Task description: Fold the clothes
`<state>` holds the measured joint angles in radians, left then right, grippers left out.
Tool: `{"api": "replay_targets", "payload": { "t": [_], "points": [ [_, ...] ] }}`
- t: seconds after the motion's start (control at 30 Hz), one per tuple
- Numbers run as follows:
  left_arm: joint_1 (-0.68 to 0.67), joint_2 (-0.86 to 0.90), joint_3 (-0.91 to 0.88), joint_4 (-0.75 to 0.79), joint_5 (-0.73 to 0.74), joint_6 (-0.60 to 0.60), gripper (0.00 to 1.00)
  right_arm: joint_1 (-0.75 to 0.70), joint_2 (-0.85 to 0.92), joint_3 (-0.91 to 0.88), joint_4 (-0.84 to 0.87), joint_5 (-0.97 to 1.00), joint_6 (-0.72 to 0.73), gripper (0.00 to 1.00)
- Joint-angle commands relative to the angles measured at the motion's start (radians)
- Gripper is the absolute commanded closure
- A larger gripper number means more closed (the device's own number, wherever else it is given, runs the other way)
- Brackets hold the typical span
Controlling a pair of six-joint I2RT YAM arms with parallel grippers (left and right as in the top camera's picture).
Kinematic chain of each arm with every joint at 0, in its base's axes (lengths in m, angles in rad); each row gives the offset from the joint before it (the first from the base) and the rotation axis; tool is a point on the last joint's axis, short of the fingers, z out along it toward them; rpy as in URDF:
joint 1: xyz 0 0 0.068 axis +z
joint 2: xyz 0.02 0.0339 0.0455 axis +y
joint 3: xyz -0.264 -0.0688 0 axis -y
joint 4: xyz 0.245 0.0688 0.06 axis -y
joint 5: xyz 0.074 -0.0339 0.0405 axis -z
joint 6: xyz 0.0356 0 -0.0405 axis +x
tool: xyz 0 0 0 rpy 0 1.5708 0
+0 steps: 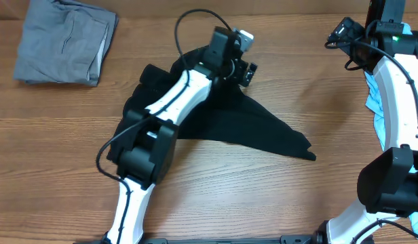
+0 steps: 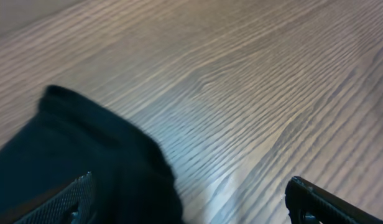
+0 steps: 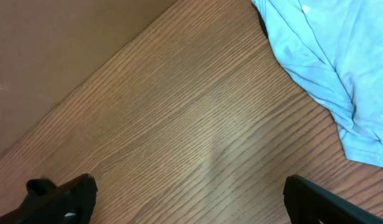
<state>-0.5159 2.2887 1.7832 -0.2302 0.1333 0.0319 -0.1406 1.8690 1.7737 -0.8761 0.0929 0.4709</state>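
Crumpled black shirt (image 1: 256, 129) lies central on desk (image 1: 263, 203), left end effector (image 1: 244, 71) wide over its far edge, right end effector (image 1: 341, 32) wide, empty, near far right corner; closing here likely catches only air, above the shirt.

The left arm (image 1: 174, 96) and right arm (image 1: 399, 102) wear white shells on the links, with bulky black housings at the joints. A thin black cable (image 1: 193, 11) loops by the left wrist, near a small grey camera block (image 1: 243, 38). A green light (image 1: 397, 38) glows on the right wrist. The left gripper (image 2: 190, 190) has black fingers (image 2: 70, 199), one face cross-hatched
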Motion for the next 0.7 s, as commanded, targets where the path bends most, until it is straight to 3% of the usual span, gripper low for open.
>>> {"api": "replay_targets", "payload": {
  "t": [0.0,0.67],
  "points": [
    [-0.022,0.042,0.026,0.019,-0.094,-0.036,0.0,0.003,-0.015,0.013,0.003,0.003,0.005,0.0],
    [0.002,0.112,0.026,0.06,-0.141,-0.118,0.0,0.003,-0.015,0.013,0.003,0.003,0.005,0.0]
  ]
}}
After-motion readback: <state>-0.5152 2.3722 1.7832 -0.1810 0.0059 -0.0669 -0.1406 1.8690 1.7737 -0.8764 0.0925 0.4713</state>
